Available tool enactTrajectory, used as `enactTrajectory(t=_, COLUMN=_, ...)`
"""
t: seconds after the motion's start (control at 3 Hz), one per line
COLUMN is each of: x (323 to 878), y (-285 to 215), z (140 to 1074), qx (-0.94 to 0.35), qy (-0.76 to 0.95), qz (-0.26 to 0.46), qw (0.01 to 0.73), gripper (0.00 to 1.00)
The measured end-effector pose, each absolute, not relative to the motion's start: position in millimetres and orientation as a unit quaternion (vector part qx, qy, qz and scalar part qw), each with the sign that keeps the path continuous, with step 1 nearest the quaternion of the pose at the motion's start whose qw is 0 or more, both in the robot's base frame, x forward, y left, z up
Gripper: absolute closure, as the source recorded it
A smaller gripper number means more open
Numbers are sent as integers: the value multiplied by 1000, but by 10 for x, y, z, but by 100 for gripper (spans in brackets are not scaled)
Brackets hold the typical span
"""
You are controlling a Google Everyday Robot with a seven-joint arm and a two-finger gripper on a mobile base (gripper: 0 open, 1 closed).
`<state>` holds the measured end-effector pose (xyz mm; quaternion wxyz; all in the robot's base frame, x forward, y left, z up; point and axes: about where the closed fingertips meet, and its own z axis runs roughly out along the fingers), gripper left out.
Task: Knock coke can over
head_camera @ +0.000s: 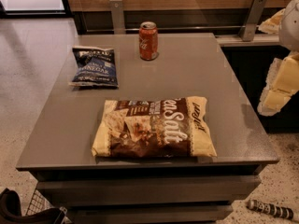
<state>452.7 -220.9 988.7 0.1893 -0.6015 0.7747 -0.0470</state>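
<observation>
The coke can [148,40] is a small red can with white script and a silver top. It stands upright at the far middle of the grey table [196,73]. My gripper [276,93] shows as white and yellowish parts at the right edge of the view. It is beyond the table's right side, well above the height of its top, and well apart from the can. It touches nothing on the table.
A dark blue chip bag [95,66] lies at the far left of the table. A large brown and cream chip bag [154,127] lies flat near the front. Metal posts [117,14] and a wooden wall stand behind the table. A small striped object [271,210] lies on the floor.
</observation>
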Motion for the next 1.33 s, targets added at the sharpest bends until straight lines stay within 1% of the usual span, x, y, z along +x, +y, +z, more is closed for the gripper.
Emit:
enactTrajectory(t=0.33, x=5109, y=-2444, z=9981, qx=-584, qy=771, qz=-46, qw=251, gripper=0)
enactTrajectory(t=0.67, x=5854, y=-2553, z=10008, qx=-539, qy=753, qz=-21, qw=377, gripper=0)
enactTrajectory(t=1.0, x=6265, y=-2403, z=10036, qx=-499, qy=721, qz=31, qw=479, gripper=0)
enactTrajectory(t=1.33, x=6590, y=-2121, z=9997, qx=-452, qy=692, qz=110, qw=552, gripper=0)
